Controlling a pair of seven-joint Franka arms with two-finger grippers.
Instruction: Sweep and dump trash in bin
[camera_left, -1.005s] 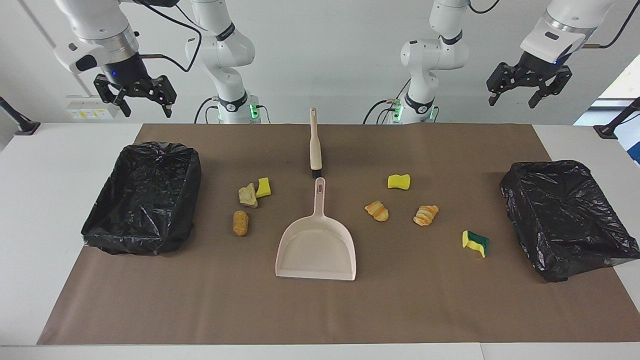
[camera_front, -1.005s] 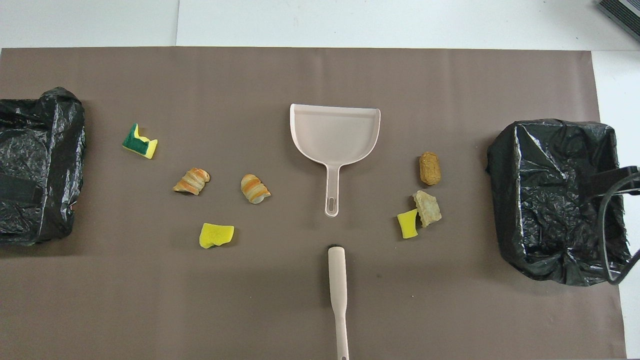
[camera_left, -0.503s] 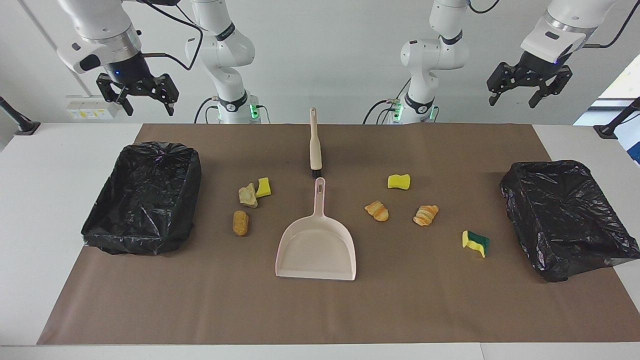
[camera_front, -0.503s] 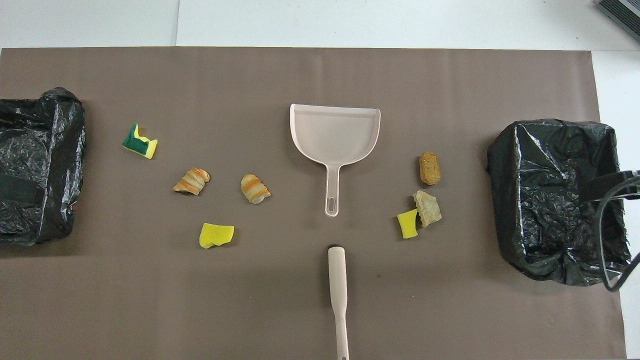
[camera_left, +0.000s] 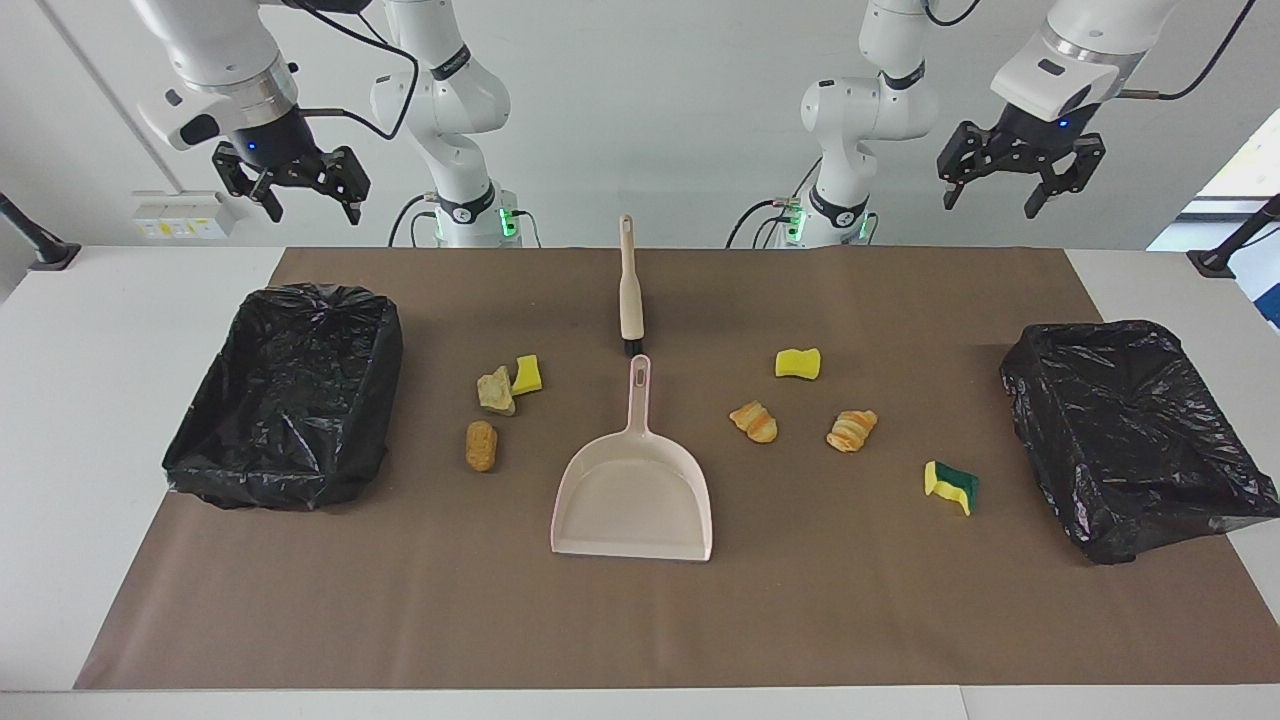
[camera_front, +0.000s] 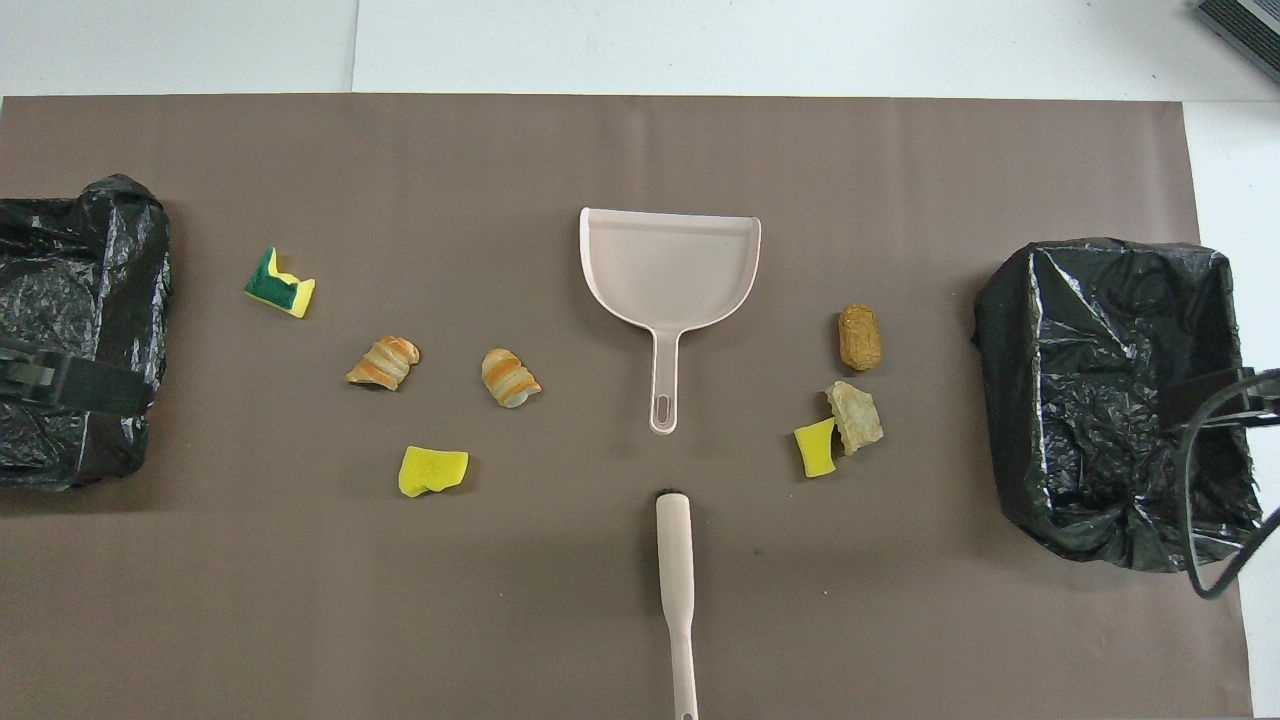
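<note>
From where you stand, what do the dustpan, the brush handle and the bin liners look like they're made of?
The dustpan looks like moulded plastic: one smooth pale pink piece with a soft sheen and a slot in its handle. The brush has a matte beige handle, plastic or painted wood; I can't tell which. Both bins, one and the other, are lined with thin black plastic film, crinkled and glossy.
</note>
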